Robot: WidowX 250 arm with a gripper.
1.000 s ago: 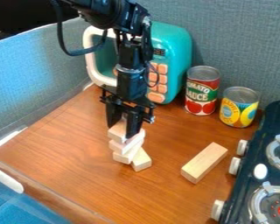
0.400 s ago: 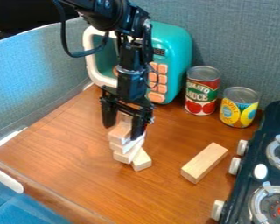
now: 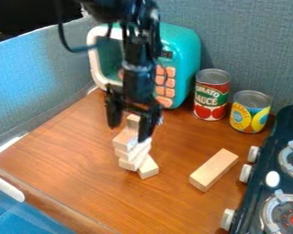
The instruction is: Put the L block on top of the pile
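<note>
The L block [image 3: 124,138] sits on top of the pile [image 3: 132,157], in from the desk's [image 3: 78,185] front-left edge; it is pale bare wood with a faint pinkish cast, squared and plain-faced, its longer part lying flat toward the front edge and its short part standing up at the far end; the blocks beneath are skewed against one another, the lowest jutting toward the front. The gripper [image 3: 129,132] hangs over it with its fingers apart, one to each side; whether either touches the wood I cannot tell. A loose oblong block [image 3: 214,170] lies toward the desk's right side, near the stove [image 3: 286,125]; the toy microwave [image 3: 182,50] and two cans [image 3: 211,96] stand along the back edge.
</note>
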